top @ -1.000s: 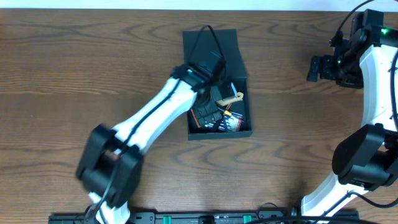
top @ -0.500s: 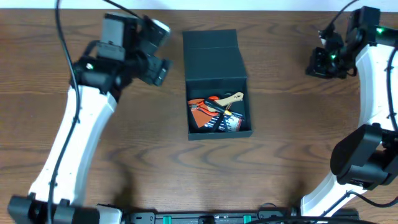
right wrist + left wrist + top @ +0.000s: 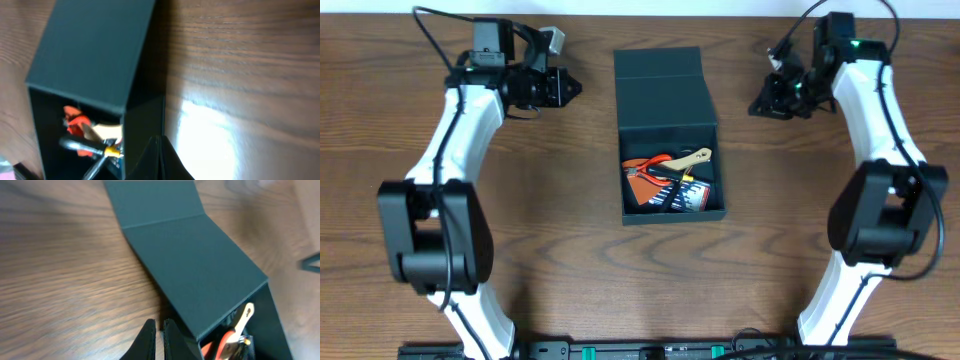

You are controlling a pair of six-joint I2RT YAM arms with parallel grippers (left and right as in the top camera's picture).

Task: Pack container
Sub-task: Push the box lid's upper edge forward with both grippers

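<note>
The dark teal container (image 3: 672,217) sits mid-table with its flap lid (image 3: 662,88) open toward the back. Inside lie orange-handled pliers (image 3: 650,166), a wooden-handled tool (image 3: 693,157) and darker tools. My left gripper (image 3: 566,88) hovers left of the lid, pointing at it, shut and empty. My right gripper (image 3: 757,106) hovers to the right of the lid, also shut and empty. In the left wrist view the gripper (image 3: 159,329) is beside the lid (image 3: 195,265). In the right wrist view the gripper (image 3: 160,142) is next to the container's side wall (image 3: 142,120).
The brown wooden table (image 3: 820,250) spreads around the container on all sides. Both arm bases stand at the front edge, with a black rail (image 3: 650,350) between them. A bright glare patch (image 3: 207,135) lies on the wood in the right wrist view.
The left arm lifted out of the container, swung to the back left and closed its jaws. The right arm moved left toward the lid with its jaws closed.
</note>
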